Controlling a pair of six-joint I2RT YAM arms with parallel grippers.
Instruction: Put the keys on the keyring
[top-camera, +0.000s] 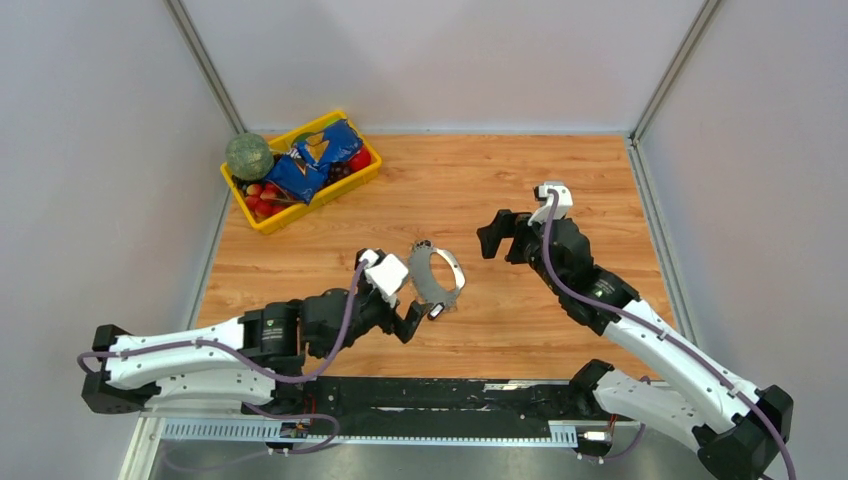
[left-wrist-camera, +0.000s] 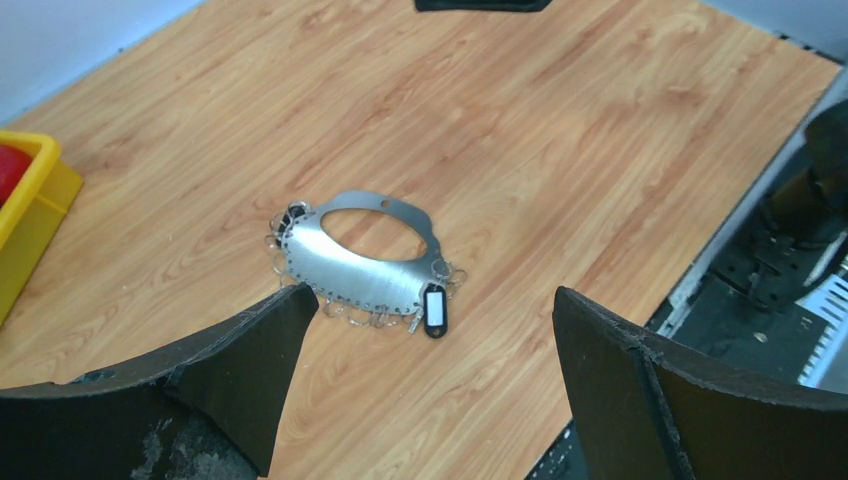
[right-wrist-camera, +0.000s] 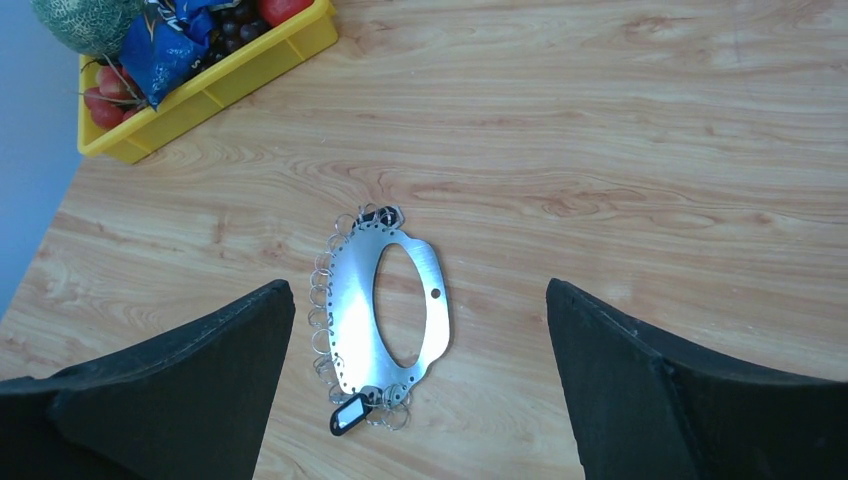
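The keyring (top-camera: 432, 283) is a flat silvery oval plate with a large oval hole, lying on the wooden table. Small wire rings fringe one edge. It shows in the left wrist view (left-wrist-camera: 350, 265) and the right wrist view (right-wrist-camera: 355, 300). A black tag with a white label (left-wrist-camera: 435, 310) (right-wrist-camera: 348, 414) hangs at one end, with a tiny silvery key (left-wrist-camera: 414, 322) (right-wrist-camera: 371, 392) beside it. My left gripper (top-camera: 412, 300) (left-wrist-camera: 430, 292) is open and empty, just short of the keyring. My right gripper (top-camera: 495, 237) (right-wrist-camera: 418, 285) is open and empty, raised to the keyring's right.
A yellow bin (top-camera: 262, 218) (right-wrist-camera: 200, 95) (left-wrist-camera: 30, 200) at the table's back left holds a melon (top-camera: 249, 155), a blue snack bag (top-camera: 312, 160) and red fruit. Grey walls close in the left, back and right. A black rail (top-camera: 440, 400) runs along the near edge.
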